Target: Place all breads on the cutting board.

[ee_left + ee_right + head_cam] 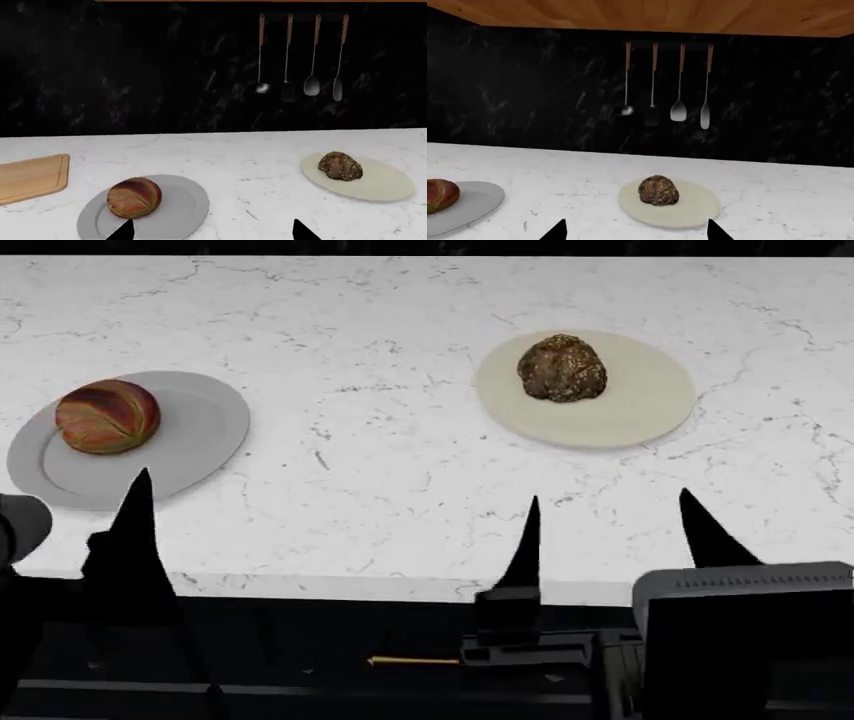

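The glossy striped roll (133, 197) sits on a round grey plate (177, 212). The dark seeded roll (340, 166) sits on a round cream plate (387, 182). The light-wood cutting board (33, 175) shows only in the left wrist view, left of the grey plate, and nothing lies on its visible part. My left gripper (213, 232) is open and empty, close to the striped roll. My right gripper (635, 231) is open and empty, short of the seeded roll (658, 190). In the head view the striped roll (107, 416) is at the left, the seeded roll (561, 368) at the right, and the right gripper (614, 530) is near the counter's front edge.
The white marble counter (400, 490) ends at a front edge (400, 585) just under my grippers. Several long-handled utensils (300, 55) hang on the black back wall. A wooden cabinet underside (627, 15) is overhead.
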